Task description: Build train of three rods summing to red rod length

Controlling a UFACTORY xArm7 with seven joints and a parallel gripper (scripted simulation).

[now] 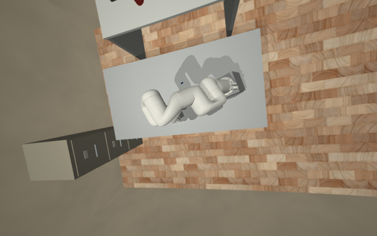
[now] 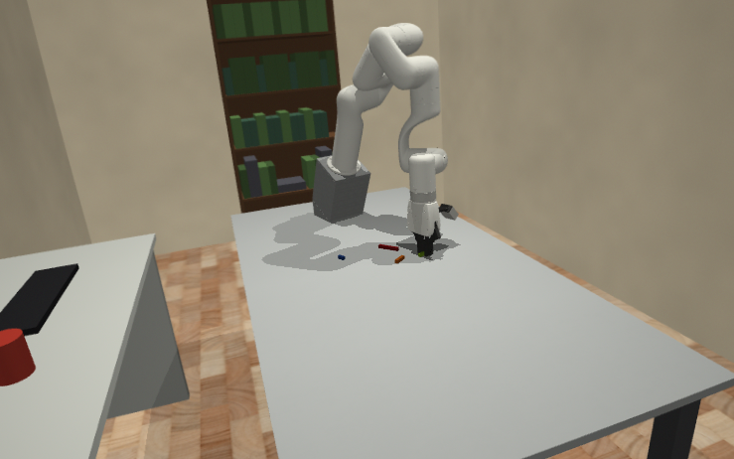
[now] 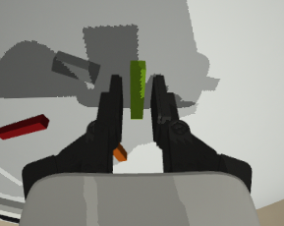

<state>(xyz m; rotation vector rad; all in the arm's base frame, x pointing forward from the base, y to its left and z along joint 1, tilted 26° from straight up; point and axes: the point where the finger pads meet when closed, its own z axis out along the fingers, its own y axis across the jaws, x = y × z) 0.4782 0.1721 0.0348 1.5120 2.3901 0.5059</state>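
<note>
My gripper (image 2: 427,254) (image 3: 137,89) points down low over the table, its fingers partly open. The lime rod (image 2: 421,253) (image 3: 137,100) shows between the fingers in the wrist view, in line with them, with a gap on either side. What looks like the grey rod (image 3: 76,68) lies at a slant left of the fingertips, in shadow. The red rod (image 2: 388,247) (image 3: 23,127) lies apart, farther left in the wrist view. The orange rod (image 2: 399,258) (image 3: 120,152) is partly hidden by the left finger in the wrist view. The blue rod (image 1: 181,83) (image 2: 341,256) lies farthest away. I see no magenta rod.
The rods lie on the grey table (image 1: 128,85) (image 2: 415,353). The arm's base (image 2: 340,197) (image 1: 237,83) stands at one end. The arm hides much of the work area in the top view. A separate desk (image 2: 68,336) with a red cup (image 2: 7,358) stands alongside.
</note>
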